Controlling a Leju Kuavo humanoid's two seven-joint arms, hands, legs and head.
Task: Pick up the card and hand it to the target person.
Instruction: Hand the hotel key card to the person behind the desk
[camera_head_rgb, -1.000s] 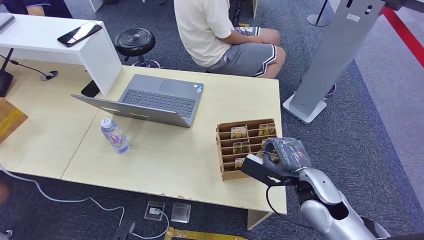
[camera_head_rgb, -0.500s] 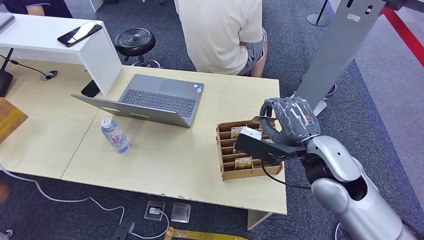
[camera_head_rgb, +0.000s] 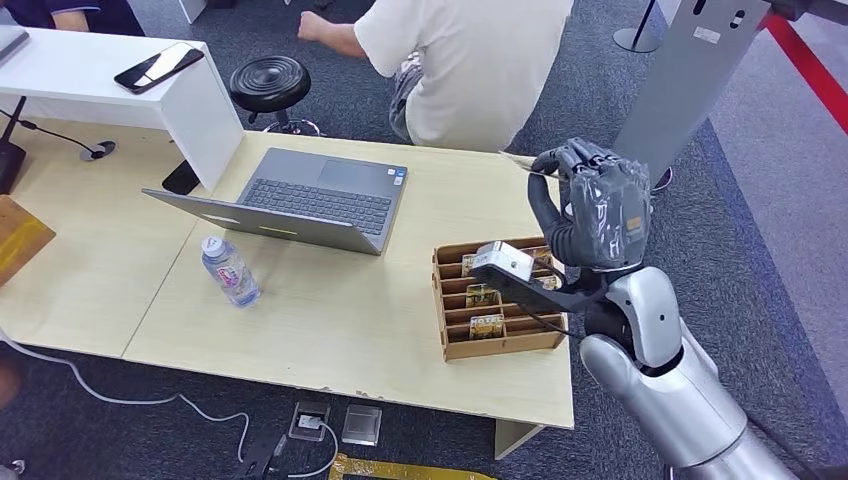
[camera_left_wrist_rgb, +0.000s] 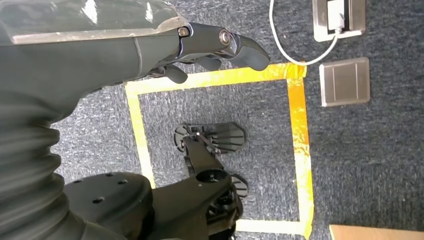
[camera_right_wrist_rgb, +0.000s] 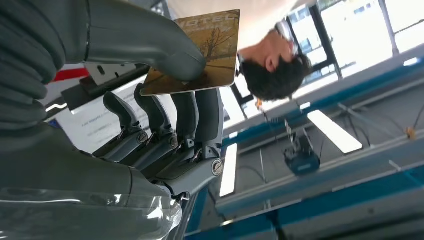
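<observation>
My right hand is raised above the far right end of the table, over the wooden card holder. It pinches a brown printed card between thumb and fingers; in the head view the card appears edge-on, pointing toward the person. The person in a cream shirt is just beyond the table's far edge, leaning to the left, with their head behind the card. More cards stay in the holder's slots. My left hand hangs over the carpet, holding nothing.
A grey laptop sits open mid-table with a water bottle in front of it. A black stool and a white stand flank the person. A phone lies on the white shelf. Yellow tape marks the floor.
My right hand has risen from the card holder with the card and moved toward the person. The person has shifted from sitting turned away to leaning left.
</observation>
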